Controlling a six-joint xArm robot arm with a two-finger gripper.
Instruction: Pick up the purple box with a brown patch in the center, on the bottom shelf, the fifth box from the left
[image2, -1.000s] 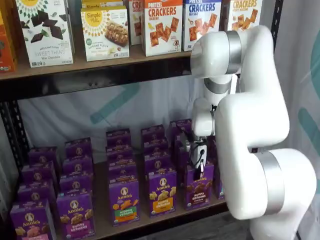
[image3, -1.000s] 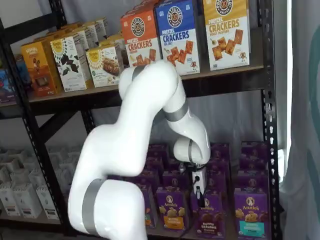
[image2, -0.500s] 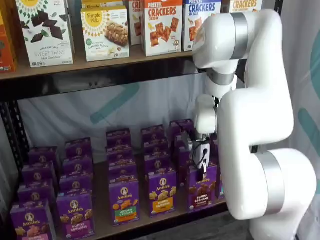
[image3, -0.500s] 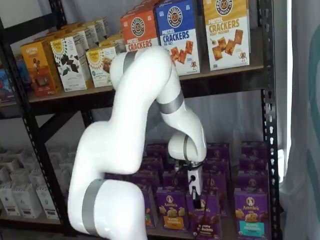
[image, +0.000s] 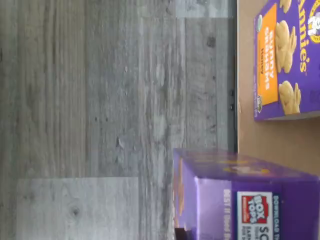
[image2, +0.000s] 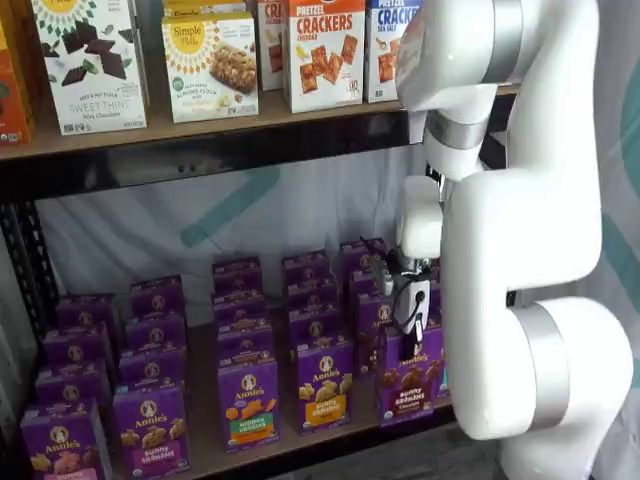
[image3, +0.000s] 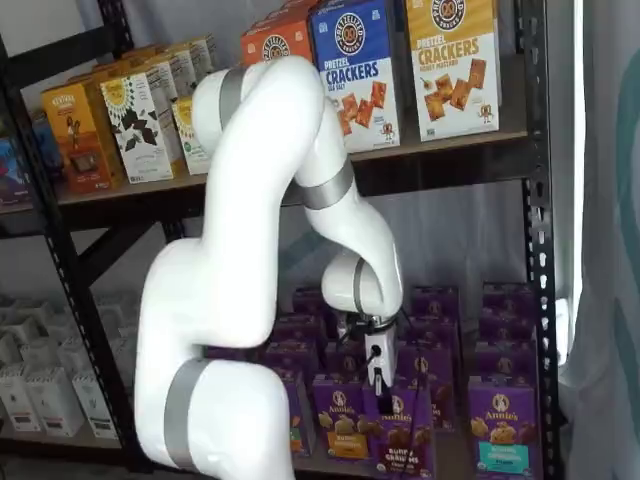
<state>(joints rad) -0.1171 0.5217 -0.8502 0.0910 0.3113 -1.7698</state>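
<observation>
The purple box with dark brown bunny cookies and a maroon bottom band is held at its top by my gripper. It sits at the front edge of the bottom shelf, slightly tilted and forward of its row. In both shelf views the black fingers are closed on the top of the box, with the gripper right above it. In the wrist view the box's purple top with a Box Tops label fills the near field, beside the brown shelf board.
Rows of purple Annie's cartons fill the bottom shelf, among them a yellow-band one and a green-band one to the left of the held box. Cracker boxes stand on the upper shelf. Grey wood floor lies in front of the rack.
The gripper has drawn the purple box forward and a little to the right, out of its row toward the shelf's front edge. The arm's upper joints have risen.
</observation>
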